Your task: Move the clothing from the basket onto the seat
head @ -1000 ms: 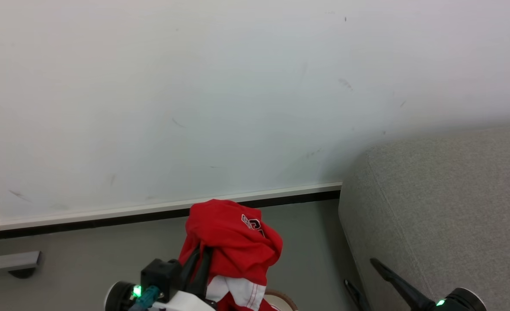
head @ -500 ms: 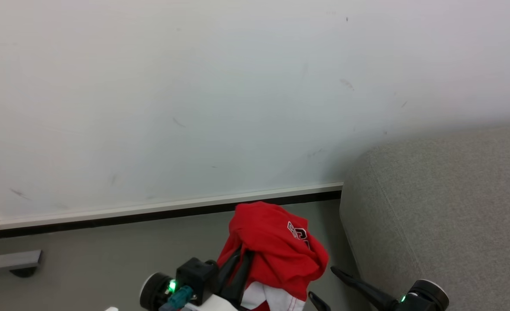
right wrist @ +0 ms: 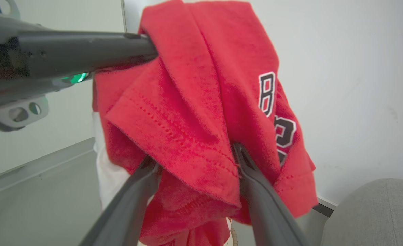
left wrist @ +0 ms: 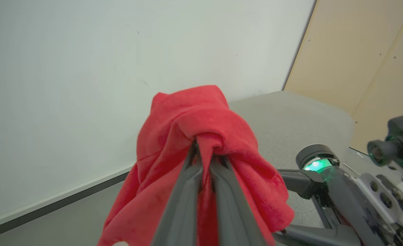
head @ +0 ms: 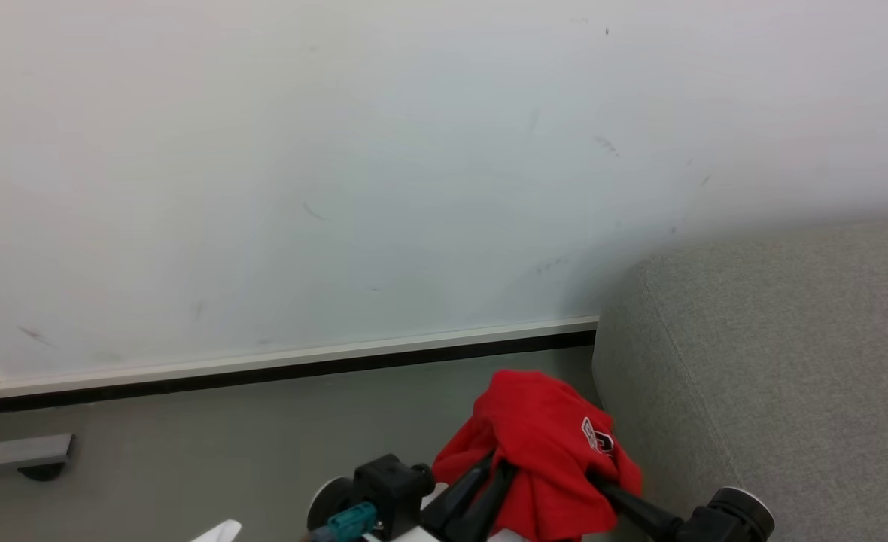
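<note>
The left pincer [left wrist: 204, 159] is seen clamped fully shut on a bunched fold of the clothing [head: 542, 444], which is draped over its fingertips and hangs down on both sides of them. The right pincer [right wrist: 194, 162] is held with its jaws spread wide. A hemmed fold of the red fabric hangs between and in front of its fingers, but no squeeze on it can be made out.

The seat [head: 775, 361] lies just beyond the left pincer, to its right, with its rounded corner close beside the hanging cloth; whether the two touch cannot be told.

The garment is judged light, soft and limp: no shape will be kept, and loose ends will swing and trail. A pinch through several gathered layers, as made now, is thought secure enough, while a thin single edge is judged likelier to slip. A second hold on the stitched hem at the right pincer would let the cloth be spread rather than dropped in a heap.
</note>
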You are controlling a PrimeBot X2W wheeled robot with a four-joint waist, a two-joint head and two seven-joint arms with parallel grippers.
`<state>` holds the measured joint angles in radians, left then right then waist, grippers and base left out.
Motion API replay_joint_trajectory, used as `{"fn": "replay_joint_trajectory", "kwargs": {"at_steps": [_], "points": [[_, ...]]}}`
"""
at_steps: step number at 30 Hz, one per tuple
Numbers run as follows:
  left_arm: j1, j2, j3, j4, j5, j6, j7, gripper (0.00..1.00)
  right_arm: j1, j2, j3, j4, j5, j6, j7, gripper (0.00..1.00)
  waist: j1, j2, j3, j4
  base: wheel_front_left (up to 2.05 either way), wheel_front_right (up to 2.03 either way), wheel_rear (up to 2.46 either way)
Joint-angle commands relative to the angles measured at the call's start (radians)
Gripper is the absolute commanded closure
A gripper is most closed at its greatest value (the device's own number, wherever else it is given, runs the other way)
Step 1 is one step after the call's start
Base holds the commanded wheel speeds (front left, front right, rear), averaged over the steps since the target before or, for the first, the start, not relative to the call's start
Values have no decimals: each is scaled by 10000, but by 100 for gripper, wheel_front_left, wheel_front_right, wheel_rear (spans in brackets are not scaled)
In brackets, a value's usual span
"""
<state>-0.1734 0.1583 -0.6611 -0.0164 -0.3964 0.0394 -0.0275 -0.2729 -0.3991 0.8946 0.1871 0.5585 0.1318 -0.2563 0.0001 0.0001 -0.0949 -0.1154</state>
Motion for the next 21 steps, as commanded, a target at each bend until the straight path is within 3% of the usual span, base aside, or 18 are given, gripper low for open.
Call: {"fn": "replay_joint_trajectory", "kwargs": {"at_steps": [1,9,21], "points": [[27,-87,-73,-141,-305,-215,61,100,-183,-6,54,59,113,-21,-36,0,-1,-1,3,-5,0,0,0],[27,-288,-226,97,-1159,-880,227,100,-502,0,528,-3,286,-22,-93,0,-1,-1,22,-77,0,0,0],[-134,-555,-600,440,-2084,-1300,594,100,-707,120,390,-117,207,-22,-102,0,-1,-1,96,-107,0,0,0]]}}
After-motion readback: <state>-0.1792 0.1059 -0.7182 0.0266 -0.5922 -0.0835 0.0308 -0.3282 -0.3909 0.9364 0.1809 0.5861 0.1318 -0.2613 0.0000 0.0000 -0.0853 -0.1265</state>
